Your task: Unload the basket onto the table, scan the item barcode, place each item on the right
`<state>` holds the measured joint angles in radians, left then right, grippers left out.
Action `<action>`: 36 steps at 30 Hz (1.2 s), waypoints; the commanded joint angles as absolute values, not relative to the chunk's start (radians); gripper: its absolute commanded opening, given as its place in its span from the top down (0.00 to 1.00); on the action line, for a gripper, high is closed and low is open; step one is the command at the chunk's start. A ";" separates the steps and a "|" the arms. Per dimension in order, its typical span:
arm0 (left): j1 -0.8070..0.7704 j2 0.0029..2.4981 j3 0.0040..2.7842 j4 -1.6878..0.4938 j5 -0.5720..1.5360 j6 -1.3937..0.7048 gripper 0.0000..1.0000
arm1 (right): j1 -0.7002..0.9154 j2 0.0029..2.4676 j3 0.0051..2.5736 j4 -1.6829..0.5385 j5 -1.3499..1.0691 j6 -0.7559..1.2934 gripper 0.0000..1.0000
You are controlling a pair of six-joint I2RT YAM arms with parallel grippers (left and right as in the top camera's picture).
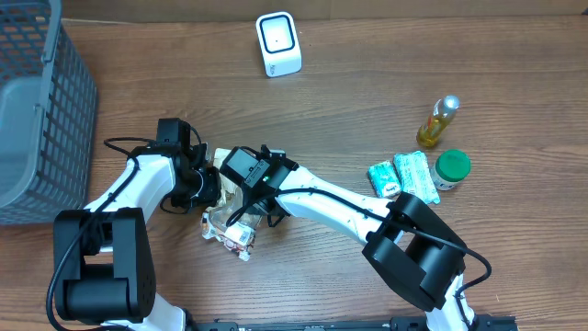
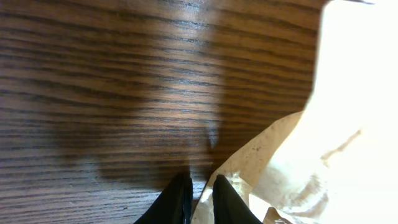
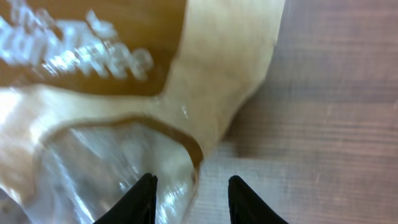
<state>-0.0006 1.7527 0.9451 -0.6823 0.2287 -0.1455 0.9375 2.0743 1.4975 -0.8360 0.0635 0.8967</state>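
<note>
The item is a crinkly clear-and-tan snack packet [image 1: 228, 225] lying on the wooden table between the two arms. My left gripper [image 2: 200, 178] is at its upper left corner, its fingers nearly together on a thin edge of the packet [image 2: 298, 155]. My right gripper [image 3: 193, 177] hangs over the packet [image 3: 124, 124] with its jaws apart; the packet's rim lies between them, untouched on the right side. In the overhead view the right gripper [image 1: 246, 198] covers the packet's top. The white scanner [image 1: 277, 44] stands upright at the back of the table. No barcode shows.
A grey mesh basket [image 1: 37, 110] fills the left edge. At the right are a yellow bottle [image 1: 439, 121], a green-lidded jar [image 1: 451, 168] and two green packets [image 1: 404, 175].
</note>
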 commanded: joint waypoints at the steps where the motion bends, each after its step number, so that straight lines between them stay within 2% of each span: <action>1: -0.010 1.811 0.906 -0.672 0.199 -0.127 0.82 | 0.939 2.090 1.492 -0.865 -0.071 0.901 0.66; 6: -0.010 1.811 0.906 -0.668 0.200 -0.127 0.83 | 0.941 2.090 1.491 -0.882 -0.096 0.890 0.79; 8: -0.010 1.811 0.906 -0.668 0.204 -0.127 0.94 | 0.942 2.090 1.491 -0.868 -0.095 0.890 0.80; 9: -0.010 1.811 0.906 -0.670 0.204 -0.127 0.96 | 0.942 2.090 1.491 -0.859 -0.091 0.890 0.80; 21: -0.096 1.811 0.907 -0.726 0.265 -0.126 0.96 | 0.941 2.090 1.491 -0.827 -0.028 0.886 0.78; 24: -0.121 1.811 0.918 -0.734 0.255 -0.121 0.96 | 0.941 2.090 1.491 -0.835 -0.027 0.886 0.72; 27: -0.128 1.811 0.942 -0.766 0.264 -0.120 0.96 | 0.933 2.090 1.491 -0.859 -0.011 0.886 0.72; 32: -0.128 1.811 1.005 -0.818 0.434 -0.119 0.96 | 0.879 2.085 1.495 -0.933 -0.010 0.880 0.71; 36: -0.132 1.811 1.034 -0.834 0.491 -0.119 0.95 | 0.824 2.080 1.501 -0.912 -0.097 0.722 0.66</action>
